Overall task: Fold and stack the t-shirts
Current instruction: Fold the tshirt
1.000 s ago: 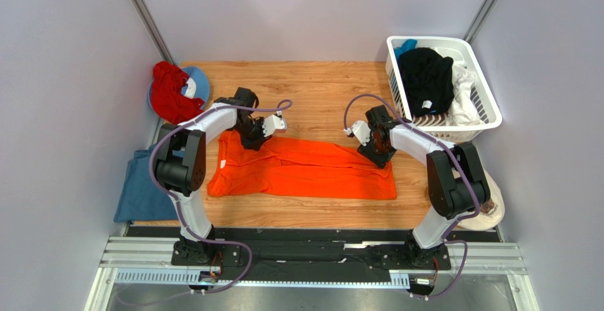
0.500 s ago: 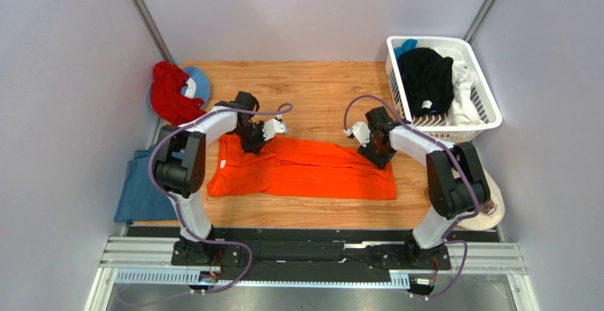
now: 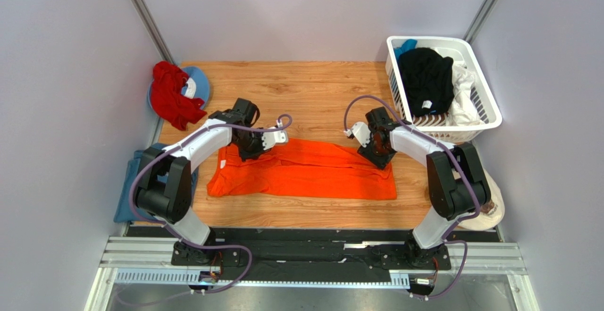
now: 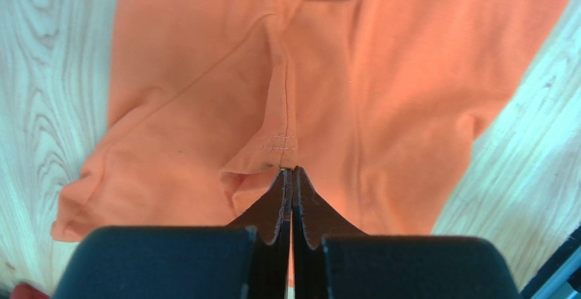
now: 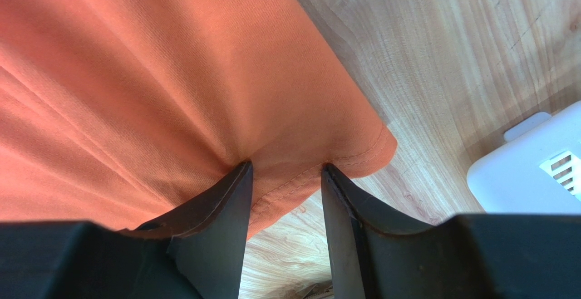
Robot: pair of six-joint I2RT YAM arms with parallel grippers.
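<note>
The bright orange t-shirt (image 3: 312, 173) lies spread lengthwise across the middle of the wooden table. My left gripper (image 3: 249, 147) rests on its far left part. In the left wrist view it (image 4: 290, 171) is shut on a stitched sleeve hem of the orange t-shirt (image 4: 204, 74). My right gripper (image 3: 381, 157) sits at the shirt's far right corner. In the right wrist view it (image 5: 286, 168) is open, its tips pressed on the orange cloth (image 5: 136, 74) with the hemmed corner between them. A dusty blue t-shirt (image 3: 135, 183) hangs off the table's left edge. A black t-shirt (image 3: 425, 77) and a white t-shirt (image 3: 464, 91) lie in the basket.
A white laundry basket (image 3: 439, 39) stands at the back right, its corner (image 5: 525, 170) close to my right gripper. A red cloth (image 3: 169, 91) lies on a blue thing at the back left. A beige cap (image 3: 493, 208) sits at the table's right edge.
My left gripper has moved a little nearer and to the left with the sleeve hem in it, and the left arm's elbow has dropped toward the left. The right arm has not moved.
</note>
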